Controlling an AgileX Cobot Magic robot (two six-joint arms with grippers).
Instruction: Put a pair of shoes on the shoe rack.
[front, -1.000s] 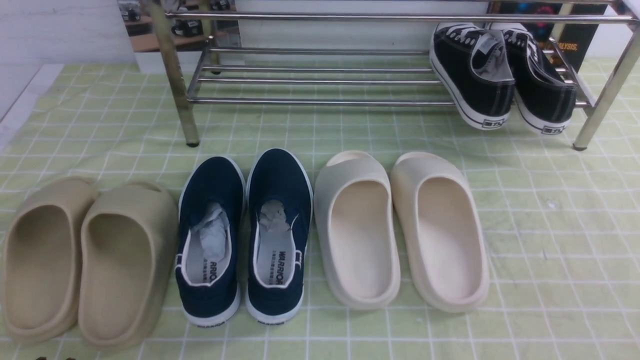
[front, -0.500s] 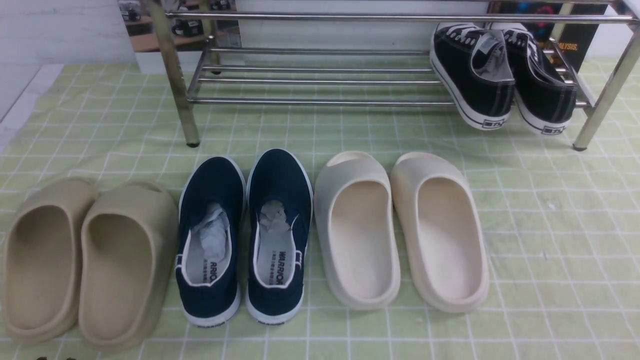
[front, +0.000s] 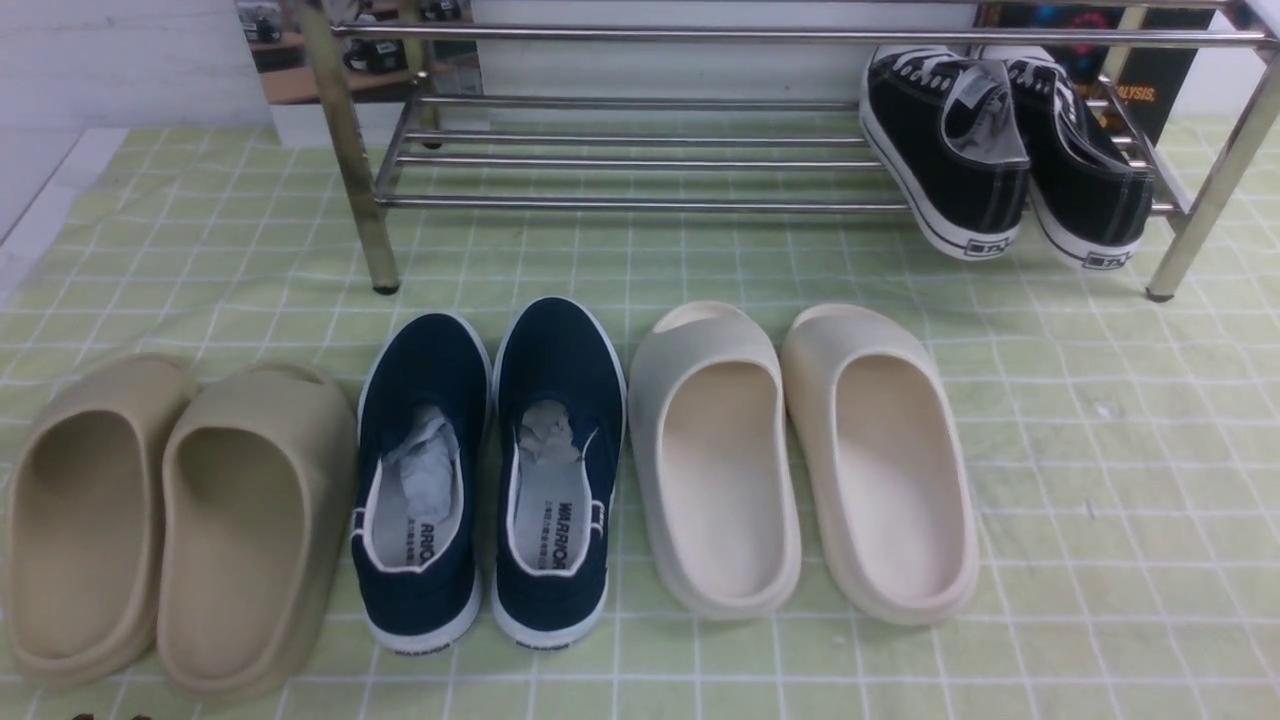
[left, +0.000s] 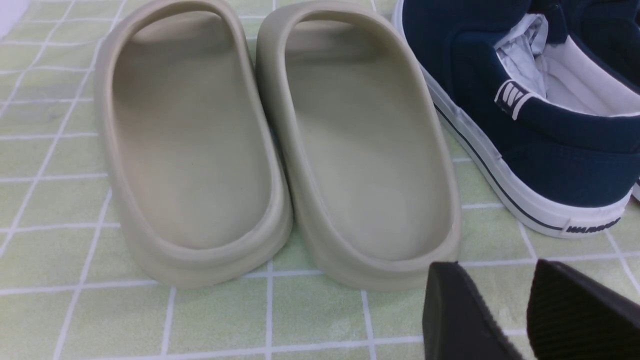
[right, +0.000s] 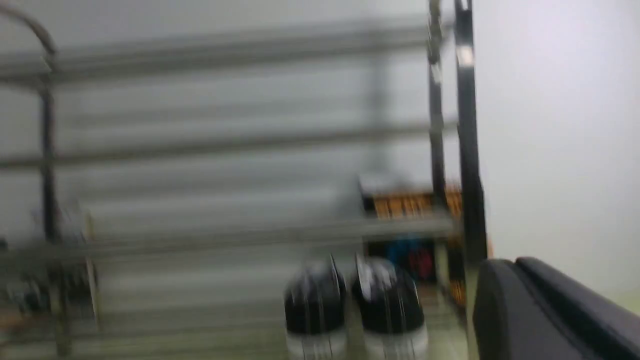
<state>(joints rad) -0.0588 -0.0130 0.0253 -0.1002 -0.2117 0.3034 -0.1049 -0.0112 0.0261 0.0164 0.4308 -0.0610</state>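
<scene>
- Both black sneakers (front: 1000, 150) rest on the lower shelf of the steel rack (front: 640, 206).
- Left hand (left: 482, 262): fingers apart.
- Right hand (right: 510, 262): fingers together.

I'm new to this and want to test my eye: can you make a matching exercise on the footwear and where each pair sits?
1. Black lace-up sneakers
2. Navy slip-ons
3. Cream slides
4. Tan slides

A. On the floor, farthest left of the pairs
B. On the rack's low shelf
C. On the floor, farthest right of the floor pairs
D. On the floor, between two pairs of slides

Pairs: 1-B, 2-D, 3-C, 4-A
</scene>
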